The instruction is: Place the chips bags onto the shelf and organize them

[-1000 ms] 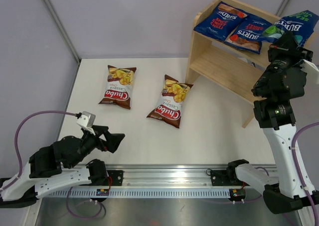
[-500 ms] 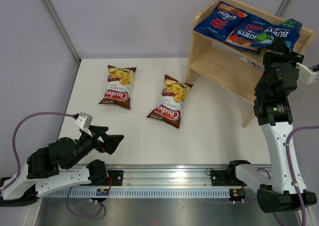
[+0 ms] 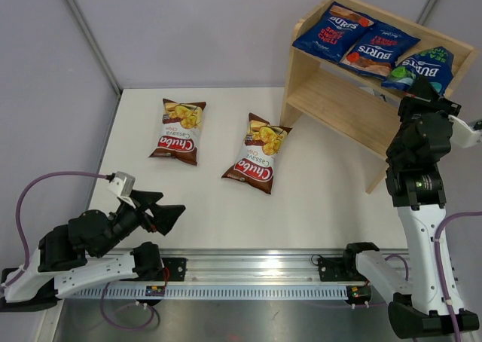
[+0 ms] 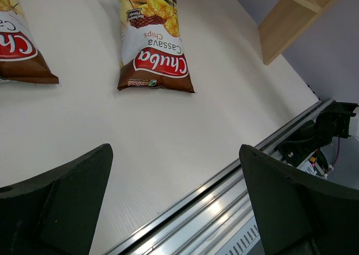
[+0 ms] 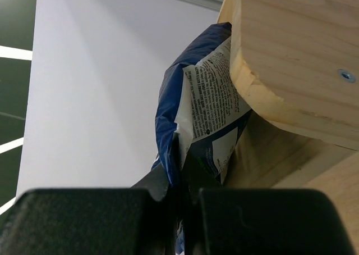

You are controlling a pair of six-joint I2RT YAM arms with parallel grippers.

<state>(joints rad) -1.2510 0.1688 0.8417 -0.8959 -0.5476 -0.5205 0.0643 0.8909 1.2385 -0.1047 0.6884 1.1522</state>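
The wooden shelf (image 3: 331, 101) stands at the back right. Two red-accented Burts bags (image 3: 331, 30) (image 3: 375, 50) lie on its top tier. My right gripper (image 3: 416, 86) is shut on the near edge of the green Burts bag (image 3: 425, 65), which rests on the top tier's right end. In the right wrist view the bag (image 5: 193, 109) is pinched between my fingers (image 5: 162, 182) beside the shelf's panel (image 5: 297, 53). Two Chuba bags (image 3: 178, 130) (image 3: 258, 153) lie flat on the table; both also show in the left wrist view (image 4: 152, 44). My left gripper (image 3: 167, 215) is open and empty near the front edge.
A metal rail (image 3: 248, 270) runs along the table's near edge, also seen in the left wrist view (image 4: 224, 210). Grey walls enclose the table. The shelf's lower tier (image 3: 343, 108) is bare wood. Purple cables trail from both arm bases.
My right gripper has carried the green Burts bag inward and down onto the top tier's right end. The left arm has barely moved; its gripper stays open.
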